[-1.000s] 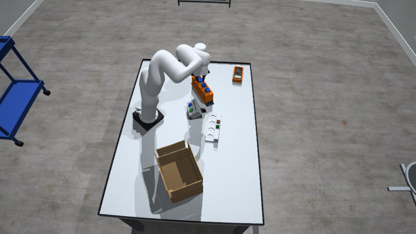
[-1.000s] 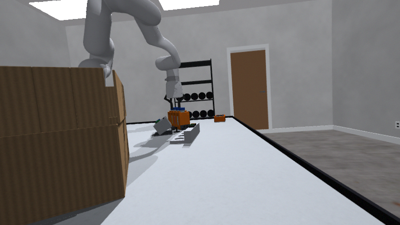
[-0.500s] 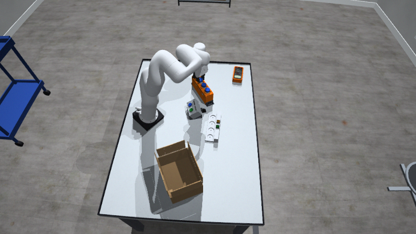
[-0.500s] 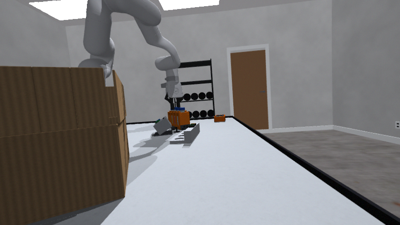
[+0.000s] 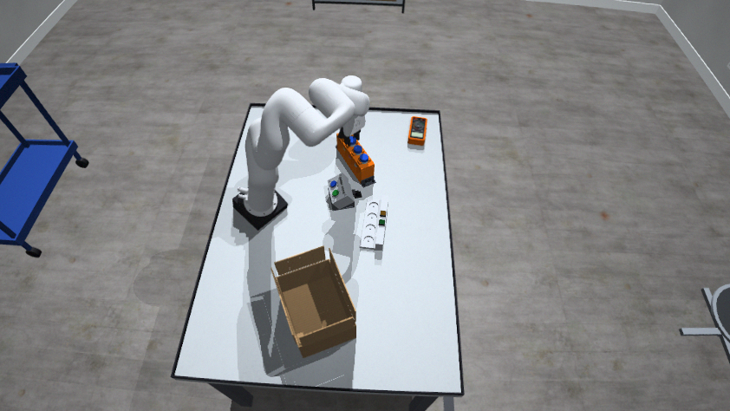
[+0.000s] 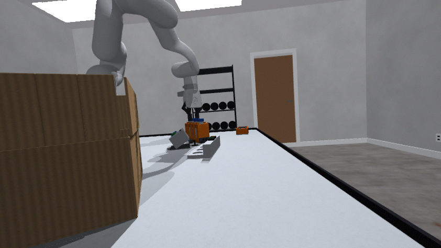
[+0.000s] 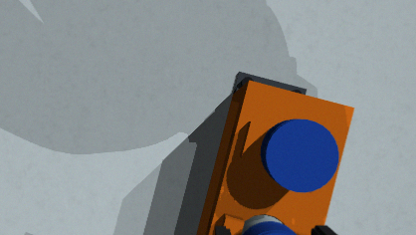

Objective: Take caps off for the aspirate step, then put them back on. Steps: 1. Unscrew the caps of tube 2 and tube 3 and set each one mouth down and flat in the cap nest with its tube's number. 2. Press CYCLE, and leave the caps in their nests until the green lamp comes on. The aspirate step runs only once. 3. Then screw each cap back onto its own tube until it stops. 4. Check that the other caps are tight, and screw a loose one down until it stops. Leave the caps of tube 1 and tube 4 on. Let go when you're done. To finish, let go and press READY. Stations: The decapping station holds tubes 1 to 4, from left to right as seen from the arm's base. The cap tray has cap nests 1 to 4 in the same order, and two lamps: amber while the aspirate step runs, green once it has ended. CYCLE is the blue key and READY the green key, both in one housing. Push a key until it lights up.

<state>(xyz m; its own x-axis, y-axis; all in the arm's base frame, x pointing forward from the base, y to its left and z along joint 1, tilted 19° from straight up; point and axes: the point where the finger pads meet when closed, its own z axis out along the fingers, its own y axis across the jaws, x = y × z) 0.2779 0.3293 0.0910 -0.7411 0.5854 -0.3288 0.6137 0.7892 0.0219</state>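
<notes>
The orange decapping station (image 5: pixel 355 157) stands on the table with blue caps on its tubes. My gripper (image 5: pixel 351 136) hangs over its far end. In the wrist view one blue cap (image 7: pixel 300 155) sits at the station's end. My gripper (image 7: pixel 269 230) is open, its fingertips on either side of the second cap (image 7: pixel 269 228) at the frame's bottom edge, not clamping it. The white cap tray (image 5: pixel 374 223) has empty nests, and its two lamps (image 5: pixel 382 218) are dark. The key housing (image 5: pixel 339 192) carries the blue CYCLE key (image 5: pixel 333 183) and the green READY key (image 5: pixel 335 192), both unlit.
An open cardboard box (image 5: pixel 314 301) stands near the table's front. An orange meter (image 5: pixel 417 131) lies at the far right corner. A blue cart (image 5: pixel 25 163) is on the floor to the left.
</notes>
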